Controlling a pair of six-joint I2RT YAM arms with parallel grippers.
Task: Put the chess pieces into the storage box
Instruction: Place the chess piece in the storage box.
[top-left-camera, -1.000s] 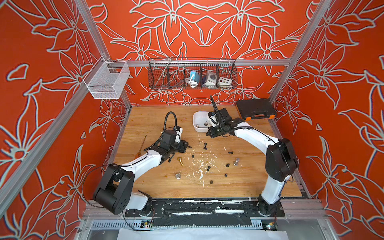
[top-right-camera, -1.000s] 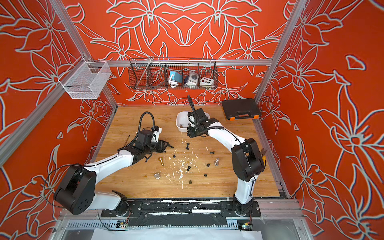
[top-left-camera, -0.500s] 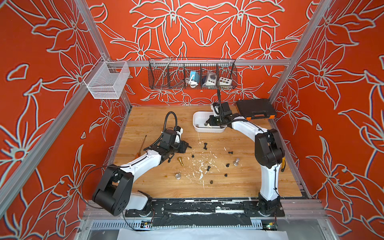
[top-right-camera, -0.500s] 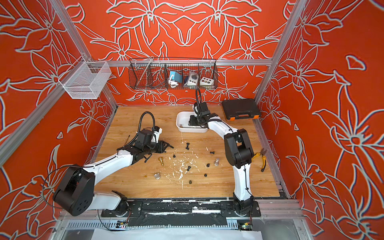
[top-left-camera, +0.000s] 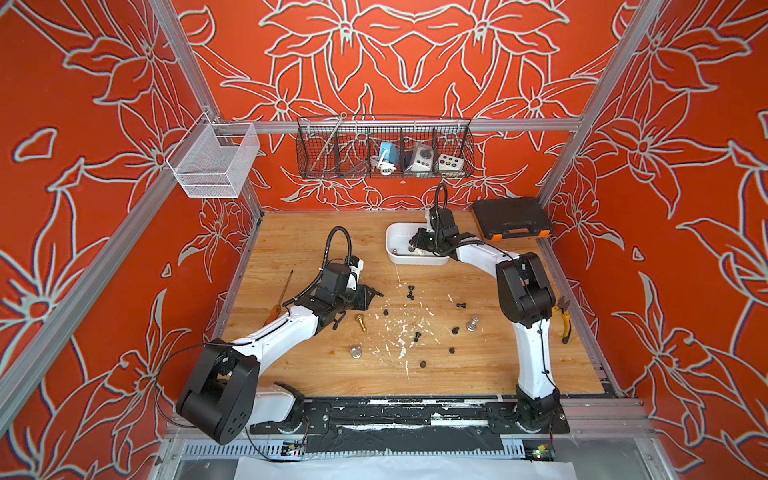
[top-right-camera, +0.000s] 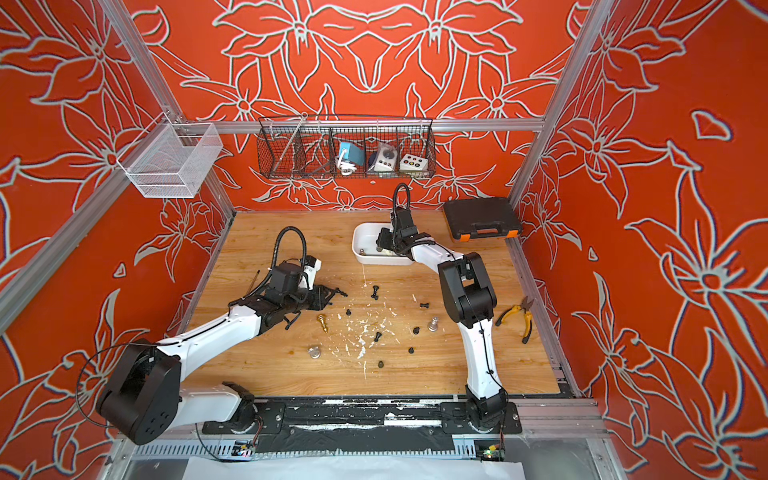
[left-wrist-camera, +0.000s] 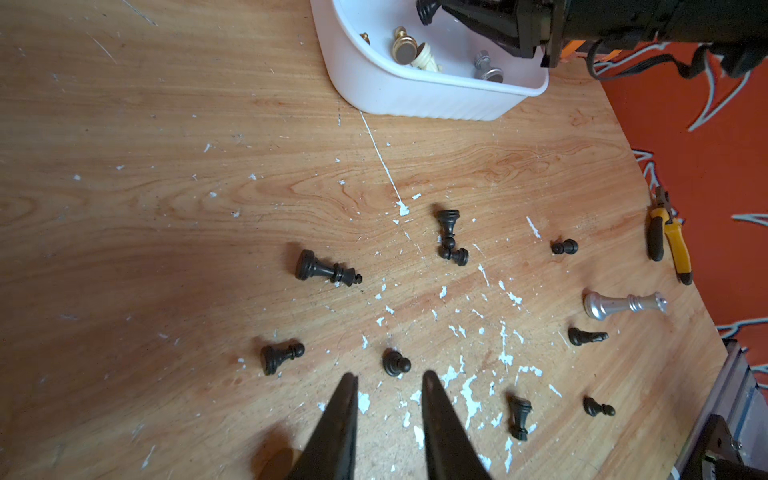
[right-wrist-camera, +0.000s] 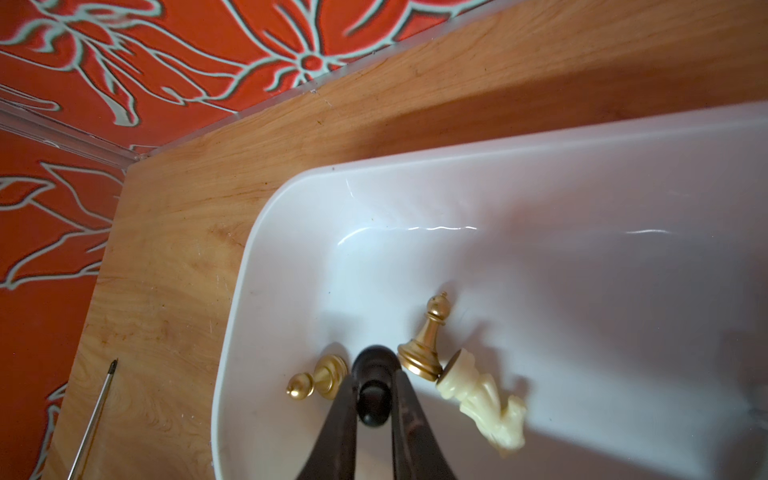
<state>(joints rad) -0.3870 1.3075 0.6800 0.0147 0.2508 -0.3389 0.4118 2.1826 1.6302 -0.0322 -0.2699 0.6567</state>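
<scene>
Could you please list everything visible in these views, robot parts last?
table: one, wood
storage box: one, white, far side of table
boxed pieces: at least four, two gold, cream, silver, lying in the box
held black piece: one, black, over the box
loose black pieces: at least nine, black, scattered on table
gold piece: one, gold, on table, left of centre
silver pieces: two, silver, on table
screwdriver: one, orange handle, table's left edge
pliers: one, yellow handles, table's right edge
case: one, black with orange latches, far right corner
black wire basket: one, back wall, holding small devices
white wire basket: one, left wall
left gripper: open, empty, near loose pieces
right gripper: shut on the held black piece
</scene>
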